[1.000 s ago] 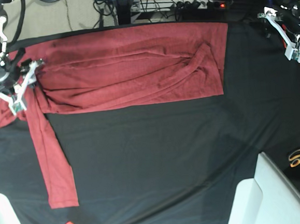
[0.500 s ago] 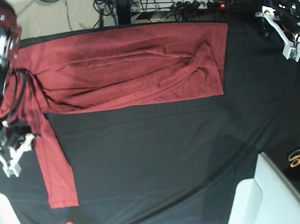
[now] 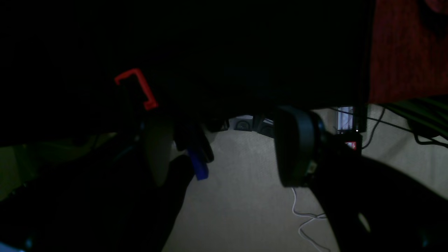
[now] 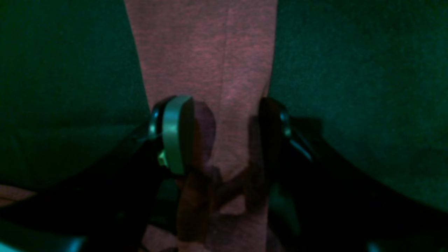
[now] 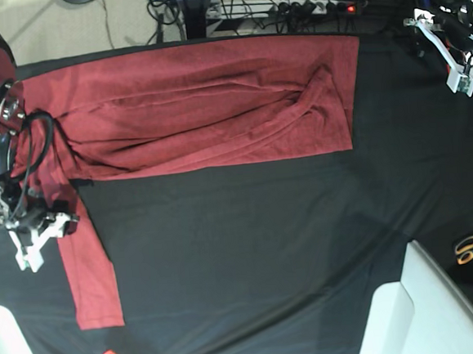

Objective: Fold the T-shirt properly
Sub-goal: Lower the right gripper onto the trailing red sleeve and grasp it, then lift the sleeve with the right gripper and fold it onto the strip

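The thin brick-red knit long-sleeved T-shirt (image 5: 206,105) lies flat across the top of the black cloth table covering (image 5: 259,257), one sleeve trailing down the frame's left edge. My right gripper (image 4: 220,136) straddles that sleeve, fingers apart with fabric between them but not pinched. I judge this the sleeve fold: next I close and carry it onto the body. A second ago I was up at the shoulder. My left gripper (image 5: 460,65) waits spread and empty, upper right.
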Robot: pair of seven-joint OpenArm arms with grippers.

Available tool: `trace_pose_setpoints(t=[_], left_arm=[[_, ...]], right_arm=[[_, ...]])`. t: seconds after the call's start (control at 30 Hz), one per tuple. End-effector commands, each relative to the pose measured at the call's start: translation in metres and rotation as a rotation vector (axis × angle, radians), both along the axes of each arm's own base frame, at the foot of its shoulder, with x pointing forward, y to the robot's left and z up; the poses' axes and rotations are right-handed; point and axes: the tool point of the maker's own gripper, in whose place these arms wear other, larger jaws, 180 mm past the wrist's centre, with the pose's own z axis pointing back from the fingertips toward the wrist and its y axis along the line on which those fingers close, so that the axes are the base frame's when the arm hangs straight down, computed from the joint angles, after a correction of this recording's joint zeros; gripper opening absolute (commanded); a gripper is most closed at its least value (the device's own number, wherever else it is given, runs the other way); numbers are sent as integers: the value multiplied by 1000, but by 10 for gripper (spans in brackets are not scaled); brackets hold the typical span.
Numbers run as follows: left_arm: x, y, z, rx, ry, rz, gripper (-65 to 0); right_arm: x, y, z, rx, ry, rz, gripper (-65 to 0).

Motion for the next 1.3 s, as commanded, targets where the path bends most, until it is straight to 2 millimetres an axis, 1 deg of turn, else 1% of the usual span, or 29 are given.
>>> trace_pose_setpoints(t=[0.0, 0.03, 0.07, 0.1, 0.17, 0.23, 0.3, 0.37, 0.43, 0.5, 0.6, 0.63, 0.7, 0.77, 0.97, 1.03, 1.13, 1.27], left_arm=[[5, 6, 8, 21, -20, -14, -219], [5, 6, 8, 21, -22, -14, -219], [6, 6, 9, 21, -23, -14, -219], [6, 5, 8, 20, -23, -16, -219], [7, 5, 8, 18, -25, -17, -219], [7, 5, 9, 18, -26, -17, -219], [7, 5, 9, 19, -25, -17, -219], [7, 5, 9, 21, -25, -17, -219], [8, 5, 9, 21, -26, -17, -219], [8, 5, 9, 20, -27, -18, -219], [8, 5, 9, 20, -27, -18, -219], [9, 5, 9, 20, -29, -18, -219], [13, 5, 10, 19, -37, -17, -219], [13, 5, 10, 19, -37, -17, -219], [13, 4, 10, 16, -39, -17, -219], [13, 4, 10, 16, -39, -17, -219], [13, 4, 10, 16, -39, -17, -219], [13, 4, 10, 16, -39, -17, -219]], right_arm=[[13, -9, 14, -12, -37, -6, -467], [13, -9, 14, -11, -37, -4, -549], [13, -8, 14, -10, -38, -2, -618], [13, -8, 14, -9, -38, -1, -650], [14, -7, 15, -6, -39, 2, -641], [16, -3, 18, 2, -52, 26, -650], [5, 1, 20, -7, -40, 96, -650], [2, 12, 32, -40, -48, 178, -650], [-9, 15, 40, -113, -54, 221, -650], [-16, 24, 59, -185, -95, 252, -650], [-33, 40, 80, -247, -134, 278, -650], [-38, 45, 85, -261, -138, 282, -650], [-52, 52, 88, -279, -128, 292, -650], [-65, 70, 92, -302, -132, 346, -650], [-110, 139, 103, -325, -184, 567, -650], [-124, 154, 102, -313, -181, 597, -650], [-139, 174, 98, -283, -172, 618, -650], [-151, 197, 93, -252, -164, 677, -650]])
